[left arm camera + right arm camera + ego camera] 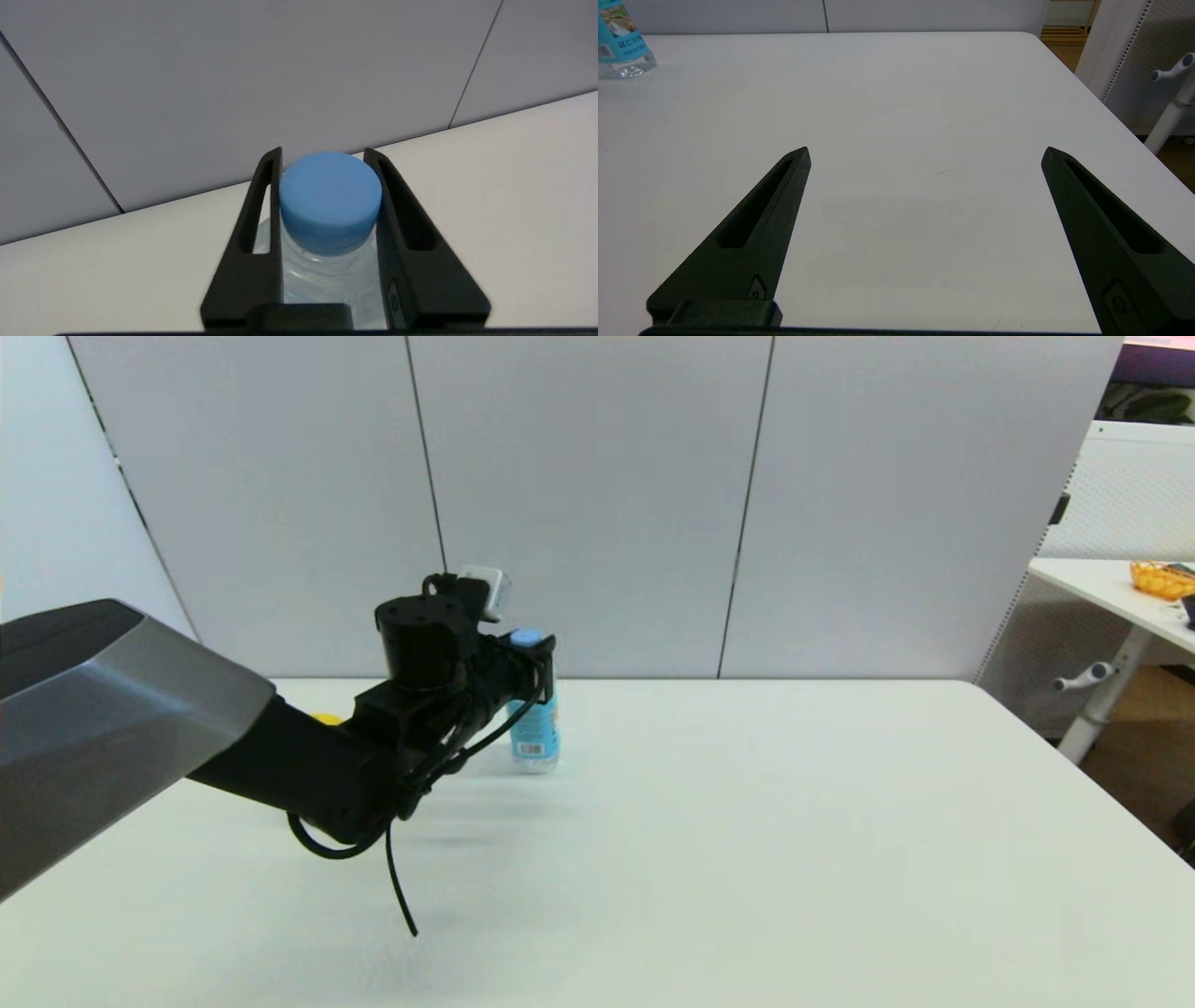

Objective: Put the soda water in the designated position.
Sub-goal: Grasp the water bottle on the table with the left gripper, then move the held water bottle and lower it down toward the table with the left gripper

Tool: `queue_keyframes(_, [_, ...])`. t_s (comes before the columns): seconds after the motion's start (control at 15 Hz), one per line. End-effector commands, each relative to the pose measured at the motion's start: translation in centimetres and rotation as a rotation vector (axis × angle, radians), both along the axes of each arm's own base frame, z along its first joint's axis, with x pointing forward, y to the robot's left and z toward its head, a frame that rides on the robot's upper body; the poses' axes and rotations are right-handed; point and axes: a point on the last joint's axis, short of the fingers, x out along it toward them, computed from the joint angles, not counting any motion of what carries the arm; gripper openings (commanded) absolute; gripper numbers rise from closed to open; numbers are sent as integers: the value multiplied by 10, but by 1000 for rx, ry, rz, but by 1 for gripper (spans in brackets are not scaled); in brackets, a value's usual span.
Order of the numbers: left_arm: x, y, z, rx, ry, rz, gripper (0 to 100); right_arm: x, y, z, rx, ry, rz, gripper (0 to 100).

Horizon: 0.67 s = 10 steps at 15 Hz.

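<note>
The soda water (536, 735) is a small clear bottle with a light blue cap and a blue label. It stands upright toward the back of the white table (747, 821), left of centre, with its base on the surface. My left gripper (533, 656) reaches in from the left and is closing on the bottle just under the cap. In the left wrist view the two black fingers (261, 205) are on both sides of the neck of the soda water (330, 196). My right gripper (925, 149) hangs open over bare table, and the soda water (619, 44) shows far off from it.
A yellow toy (325, 718) peeks out behind my left arm near the back edge. Grey wall panels (597, 504) stand just behind the table. Another desk with an orange basket (1160, 580) is off to the right, beyond the table's right edge.
</note>
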Motion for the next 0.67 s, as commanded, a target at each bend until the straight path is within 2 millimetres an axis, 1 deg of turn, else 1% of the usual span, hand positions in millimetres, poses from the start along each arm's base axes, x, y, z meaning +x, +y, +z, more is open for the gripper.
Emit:
queue_keyframes(0.07, [-2, 0, 5, -9, -15, -1, 0, 0, 0, 0, 0, 2, 0, 100])
queue_keyframes(0.27, [-5, 3, 15, -21, -36, 41, 0, 0, 0, 0, 0, 2, 0, 100])
queue_keyframes(0.47, [-17, 10, 42, -42, -86, 48, 0, 0, 0, 0, 0, 2, 0, 100])
queue_keyframes(0.67, [-35, 24, 70, -57, -111, 58, 0, 0, 0, 0, 0, 0, 0, 100])
